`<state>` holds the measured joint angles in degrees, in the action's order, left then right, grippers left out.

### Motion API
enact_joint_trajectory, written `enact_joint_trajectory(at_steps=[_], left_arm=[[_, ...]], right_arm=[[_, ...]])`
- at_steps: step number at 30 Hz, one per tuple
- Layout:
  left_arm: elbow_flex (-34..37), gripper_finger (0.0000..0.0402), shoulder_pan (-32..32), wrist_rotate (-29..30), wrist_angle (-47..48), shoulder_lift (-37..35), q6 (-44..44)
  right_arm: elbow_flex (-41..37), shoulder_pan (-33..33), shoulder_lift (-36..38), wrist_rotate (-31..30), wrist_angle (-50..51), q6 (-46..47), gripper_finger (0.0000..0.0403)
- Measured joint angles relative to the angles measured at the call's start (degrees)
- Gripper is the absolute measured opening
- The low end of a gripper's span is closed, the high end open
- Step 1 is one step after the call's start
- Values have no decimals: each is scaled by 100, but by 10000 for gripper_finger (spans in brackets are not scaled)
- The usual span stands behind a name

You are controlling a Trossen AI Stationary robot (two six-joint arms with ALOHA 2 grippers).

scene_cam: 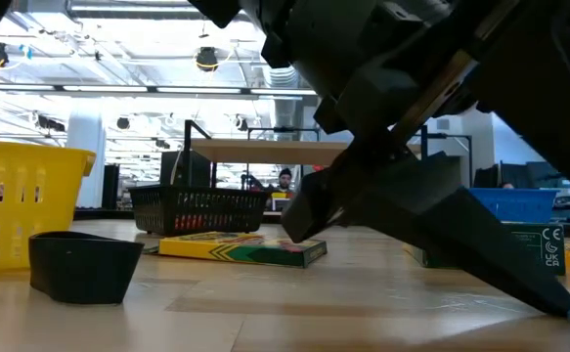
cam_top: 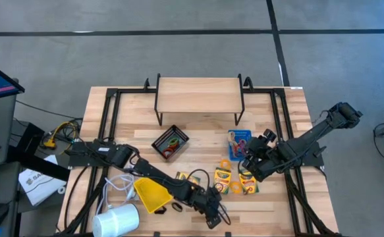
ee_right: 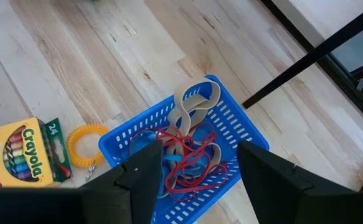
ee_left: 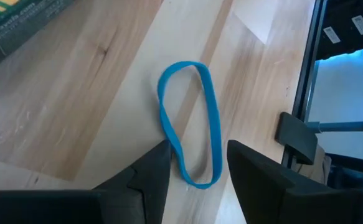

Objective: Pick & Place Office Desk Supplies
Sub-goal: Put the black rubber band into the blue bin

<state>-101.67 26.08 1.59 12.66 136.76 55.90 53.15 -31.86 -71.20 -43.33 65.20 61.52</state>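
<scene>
Hovering at the high view's bottom centre, left gripper (ee_left: 197, 171) stood parted astride the blue rubber band (ee_left: 190, 121), lying lengthwise away between the fingers; nothing grasped

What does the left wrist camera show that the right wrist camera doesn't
Only the left wrist view shows a blue rubber band lying flat on the wood, one end between the open left pincer's fingers. Only the right wrist view shows the blue bin holding red bands, a yellow coil ring and a crayon box beside it, under the open right pincer. Both show the wooden tabletop.
</scene>
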Motion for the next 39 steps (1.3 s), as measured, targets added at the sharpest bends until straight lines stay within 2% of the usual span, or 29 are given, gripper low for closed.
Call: enact_joint_trajectory(at_steps=[9, 18, 39], left_arm=[[2, 132, -136, -115, 46, 1, -320], [2, 131, -201, -193, 171, 1, -606], [2, 131, -203, -152, 194, 3, -619]], right_arm=[[0, 0, 0, 0, -8, 0, 203], [0, 0, -2, 0, -73, 1, 203], [0, 0, -4, 0, -119, 1, 203]])
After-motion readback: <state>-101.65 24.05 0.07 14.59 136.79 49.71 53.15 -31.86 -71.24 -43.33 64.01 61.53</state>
